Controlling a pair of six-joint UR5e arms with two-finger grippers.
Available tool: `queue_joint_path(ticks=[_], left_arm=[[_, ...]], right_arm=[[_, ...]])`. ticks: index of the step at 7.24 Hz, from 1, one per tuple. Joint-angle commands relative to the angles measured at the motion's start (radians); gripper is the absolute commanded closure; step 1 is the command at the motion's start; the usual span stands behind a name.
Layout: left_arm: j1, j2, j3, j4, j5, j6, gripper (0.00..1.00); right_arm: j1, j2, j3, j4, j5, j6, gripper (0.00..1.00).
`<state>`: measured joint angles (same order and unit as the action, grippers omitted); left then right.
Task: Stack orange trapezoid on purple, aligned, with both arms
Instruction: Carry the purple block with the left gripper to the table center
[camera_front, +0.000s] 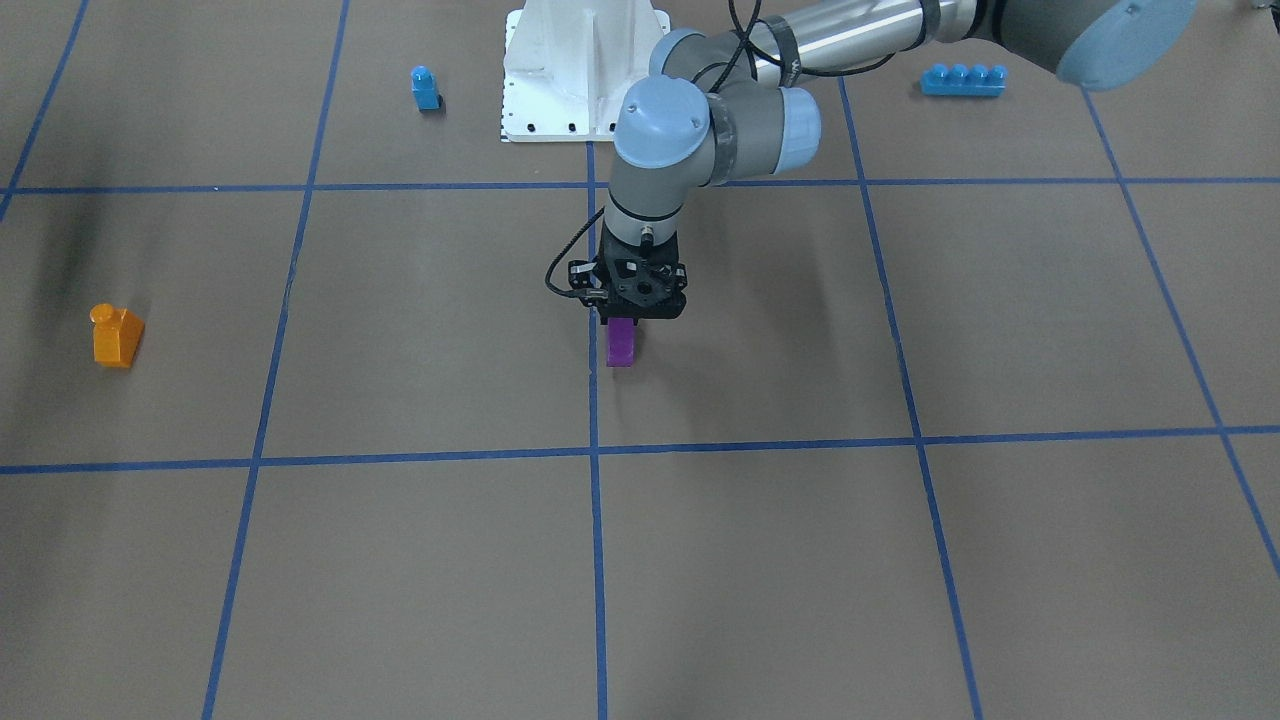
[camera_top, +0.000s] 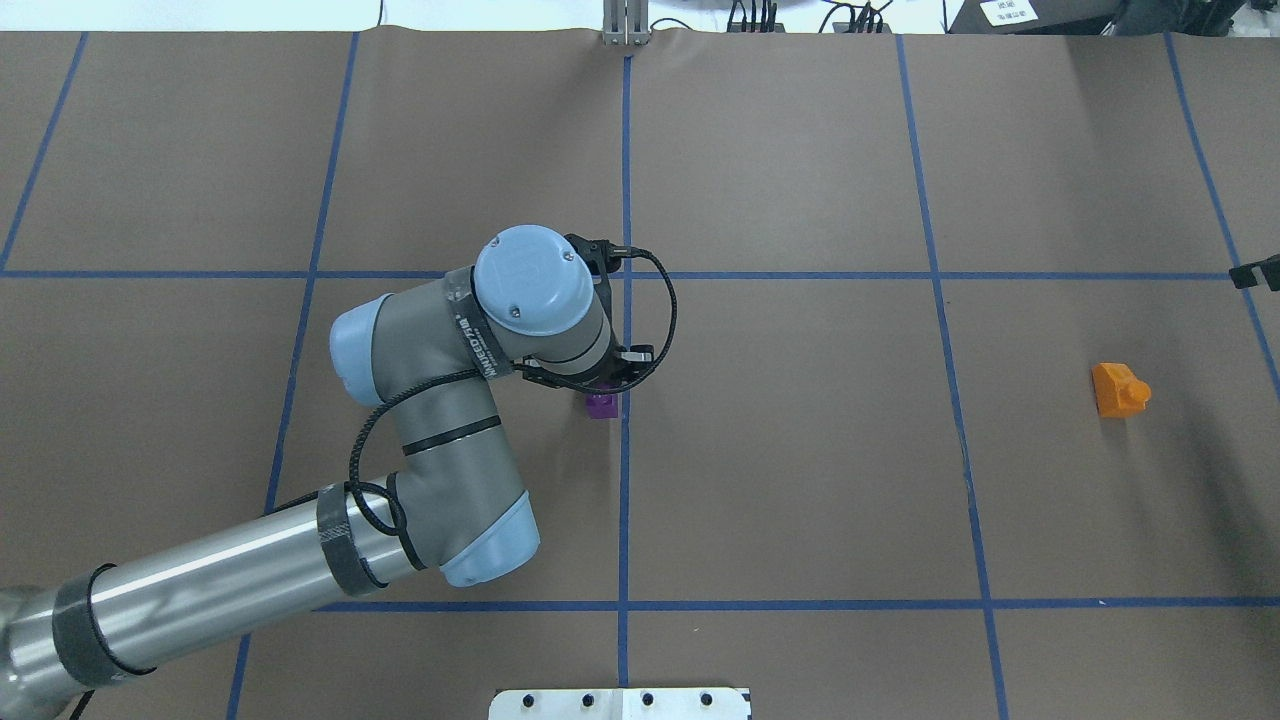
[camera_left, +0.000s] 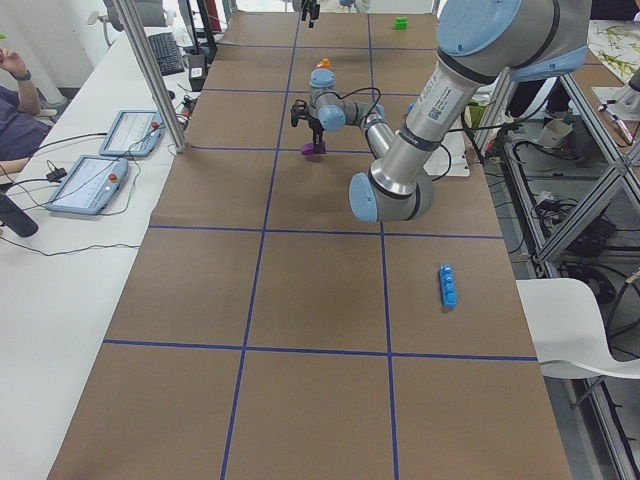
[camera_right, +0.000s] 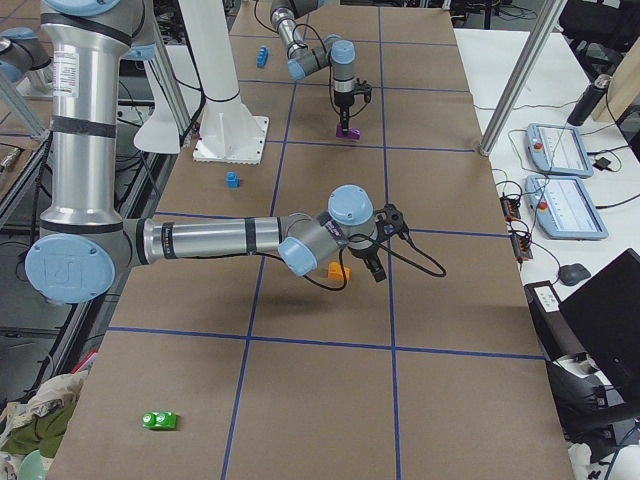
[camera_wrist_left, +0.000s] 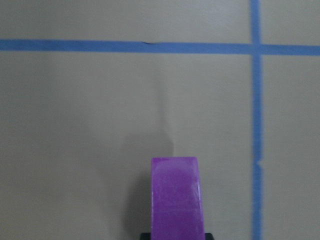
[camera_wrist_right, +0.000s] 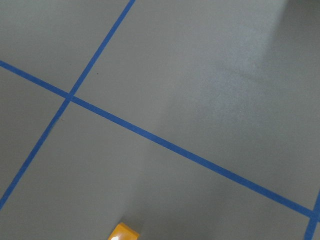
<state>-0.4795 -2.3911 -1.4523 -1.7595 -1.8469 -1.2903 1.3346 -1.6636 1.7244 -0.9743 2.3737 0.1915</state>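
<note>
Gripping the purple (camera_front: 621, 345) between closed fingers, the left tool (camera_front: 628, 312) points straight down near the middle of the worktop (camera_front: 800, 560), just beside a blue tape line (camera_front: 596, 520). Whether the block's base touches the surface cannot be told. In the overhead view the orange trapezoid (camera_top: 1118, 390) sits stud-up toward 3 o'clock from the purple, well apart from it and ungrasped. The right tool (camera_right: 374, 268) hovers near the orange block, at about 3 o'clock of it in the right side view; it is wide open. Likely hazards: releasing the purple before it is seated flat could tip or turn it. Pinching the orange block on its glossy sloped face could let it slip or rotate, leaving the slopes mismatched and the stud unengaged.
</note>
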Motion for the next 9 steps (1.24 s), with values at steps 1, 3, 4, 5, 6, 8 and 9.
queue_joint_path(ticks=[1, 3, 4, 5, 6, 8, 9], left_arm=[[0.021, -0.043, 0.059, 0.0, 0.032, -0.026, 1.0], [0.027, -0.049, 0.067, 0.0, 0.035, -0.026, 1.0], [0.027, -0.048, 0.067, 0.0, 0.035, -0.026, 1.0], [0.027, -0.048, 0.067, -0.001, 0.038, -0.024, 1.0], [0.028, -0.048, 0.067, -0.001, 0.052, -0.02, 0.95], [0.033, -0.048, 0.067, -0.003, 0.058, -0.015, 0.31], [0.039, -0.048, 0.067, -0.003, 0.058, -0.017, 0.0]], right_arm=[[0.001, -0.001, 0.0, 0.0, 0.001, 0.0, 0.0], [0.0, 0.001, 0.001, 0.0, -0.001, 0.0, 0.0], [0.0, 0.001, 0.001, 0.0, -0.001, 0.0, 0.0], [0.0, 0.001, 0.001, 0.0, -0.001, 0.0, 0.0], [0.0, 0.001, 0.0, 0.0, -0.001, 0.0, 0.0], [0.0, 0.001, 0.0, -0.001, -0.001, 0.0, 0.0], [0.0, 0.001, -0.002, -0.001, -0.001, 0.0, 0.0]])
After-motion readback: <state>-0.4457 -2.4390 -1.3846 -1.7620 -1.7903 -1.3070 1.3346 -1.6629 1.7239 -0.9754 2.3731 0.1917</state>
